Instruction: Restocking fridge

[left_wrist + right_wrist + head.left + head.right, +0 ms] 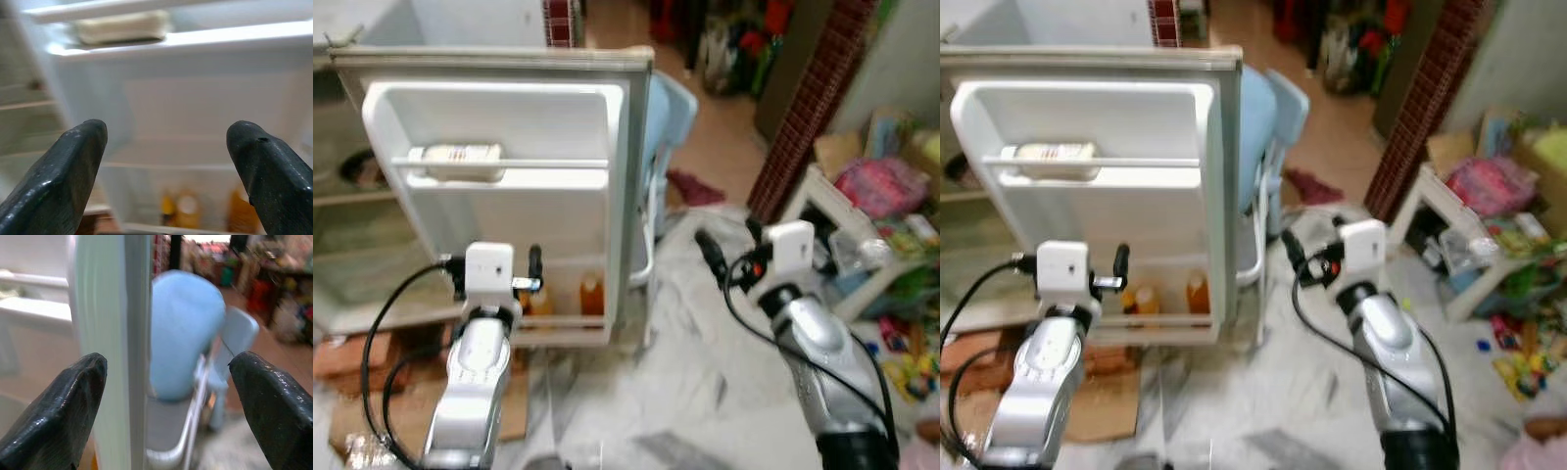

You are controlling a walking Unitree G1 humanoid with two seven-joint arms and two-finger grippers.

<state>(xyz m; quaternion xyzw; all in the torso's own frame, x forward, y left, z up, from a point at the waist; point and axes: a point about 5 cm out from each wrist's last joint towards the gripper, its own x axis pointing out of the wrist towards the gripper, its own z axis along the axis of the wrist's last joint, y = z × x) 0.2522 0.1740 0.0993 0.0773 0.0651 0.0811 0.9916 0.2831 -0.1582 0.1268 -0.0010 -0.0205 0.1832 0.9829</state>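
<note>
The white fridge door (509,147) stands open, orange bottles (591,294) low inside; my left gripper (166,171) and right gripper (166,406) both spread, empty.

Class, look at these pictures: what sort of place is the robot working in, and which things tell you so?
Most likely a lived-in home: an open fridge door with bottles in its shelf, a blue chair beside it, and toys on the right.

The open fridge door (499,196) stands straight ahead of the left gripper (166,161), whose fingers are spread with nothing between them. Its upper shelf holds a pale packet (460,160) at the left, with bare rail to the right. The lower shelf has orange bottles (591,294) at its right end. Just right of the door's edge a light blue chair (1263,147) narrows the gap facing the spread right gripper (166,396). Far right, cluttered shelves (891,235) crowd the floor
</note>
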